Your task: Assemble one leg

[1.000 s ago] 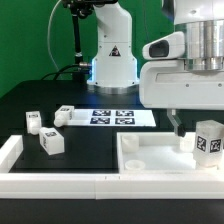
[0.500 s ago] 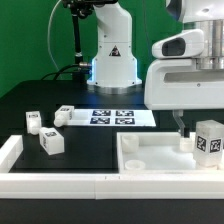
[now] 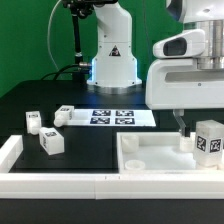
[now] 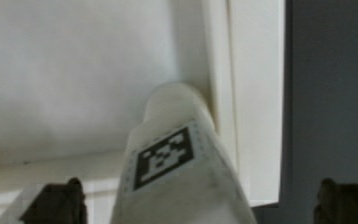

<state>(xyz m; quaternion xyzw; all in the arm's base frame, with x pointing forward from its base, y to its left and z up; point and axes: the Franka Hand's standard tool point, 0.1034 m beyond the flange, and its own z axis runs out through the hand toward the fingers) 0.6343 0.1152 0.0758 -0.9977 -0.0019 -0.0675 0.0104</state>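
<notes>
A leg (image 3: 208,140) stands upright in the near right corner of the large white tray-like part (image 3: 150,162), with its tag facing the camera. My gripper (image 3: 194,128) hangs low over that corner, one dark finger (image 3: 180,123) showing just beside the leg. In the wrist view the leg (image 4: 179,150) rises between my two dark fingertips (image 4: 60,203), with a gap on each side. The gripper (image 4: 204,205) is open around it and not touching. Three more legs lie on the black table at the exterior view's left: one (image 3: 33,121), one (image 3: 64,114), one (image 3: 52,143).
The marker board (image 3: 112,117) lies in front of the robot base (image 3: 112,60). A low white fence (image 3: 10,150) runs along the front and left edge of the table. The tray's raised wall (image 4: 247,60) runs beside the leg.
The arm has shifted a little toward the exterior view's right since a second ago and has held still over the last half second. The legs have not moved.
</notes>
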